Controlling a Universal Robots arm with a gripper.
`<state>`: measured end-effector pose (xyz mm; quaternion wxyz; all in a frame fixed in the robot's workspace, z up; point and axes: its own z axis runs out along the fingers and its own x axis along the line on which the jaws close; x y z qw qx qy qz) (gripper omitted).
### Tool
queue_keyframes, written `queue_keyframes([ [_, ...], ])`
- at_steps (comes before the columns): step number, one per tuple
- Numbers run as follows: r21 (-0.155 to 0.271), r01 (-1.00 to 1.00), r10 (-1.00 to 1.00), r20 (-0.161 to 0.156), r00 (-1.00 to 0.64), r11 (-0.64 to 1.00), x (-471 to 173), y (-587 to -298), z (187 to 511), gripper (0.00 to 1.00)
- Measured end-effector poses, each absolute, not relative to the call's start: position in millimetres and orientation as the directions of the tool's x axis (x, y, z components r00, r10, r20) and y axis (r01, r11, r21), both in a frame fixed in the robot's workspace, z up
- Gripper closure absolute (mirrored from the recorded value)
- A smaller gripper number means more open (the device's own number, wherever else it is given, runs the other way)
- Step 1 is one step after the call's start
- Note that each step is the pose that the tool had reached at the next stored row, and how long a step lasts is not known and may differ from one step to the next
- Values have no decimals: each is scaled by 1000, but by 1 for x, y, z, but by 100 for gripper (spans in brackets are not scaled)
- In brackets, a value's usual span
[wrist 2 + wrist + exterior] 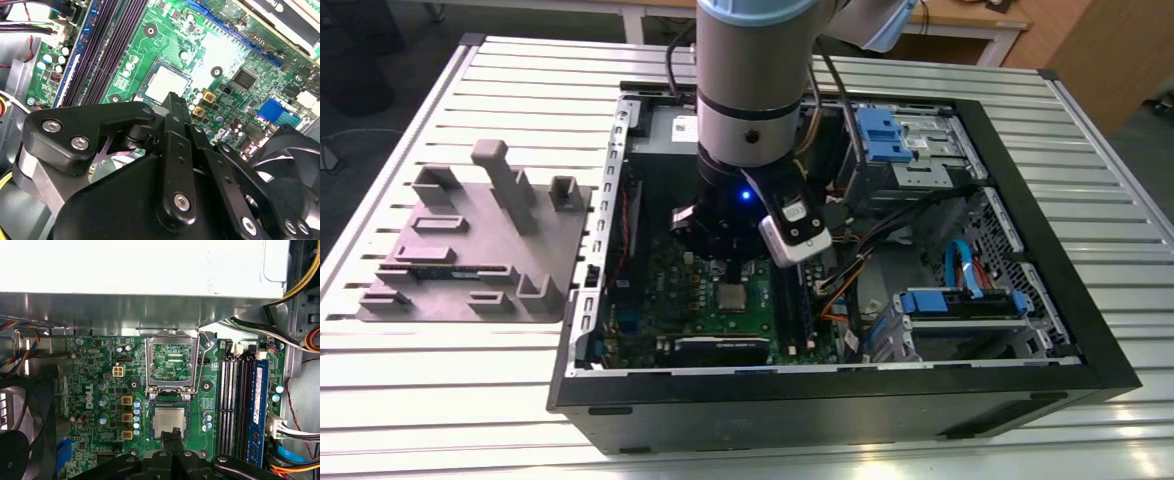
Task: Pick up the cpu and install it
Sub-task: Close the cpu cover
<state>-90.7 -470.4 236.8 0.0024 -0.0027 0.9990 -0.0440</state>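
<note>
The cpu (168, 420) is a small silvery square lying flat in its socket on the green motherboard (100, 390). It also appears in the second wrist view as cpu (164, 82) and in the exterior view as cpu (730, 296). The socket's metal load frame (172, 362) stands flipped open beside it. My gripper (174, 433) hovers just above one edge of the cpu, fingertips together and shut on nothing. From the second wrist view the gripper (172, 96) tip sits over the chip's near edge. Contact with the chip cannot be told.
The open computer case (1067, 330) lies on a slatted metal table (440, 400). A grey moulded tray (467, 240) sits at the exterior view's left. Memory slots (234, 405), a black fan (22, 440), cables (300, 280) and drive bays (907, 150) crowd around the socket.
</note>
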Motion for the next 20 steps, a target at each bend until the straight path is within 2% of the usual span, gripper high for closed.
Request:
queue_keyframes([
  [9,-88,-125,-126,-5,-992,988,-91,-470,237,90],
  [20,-88,-129,-130,-2,-992,988,-83,-470,237,90],
])
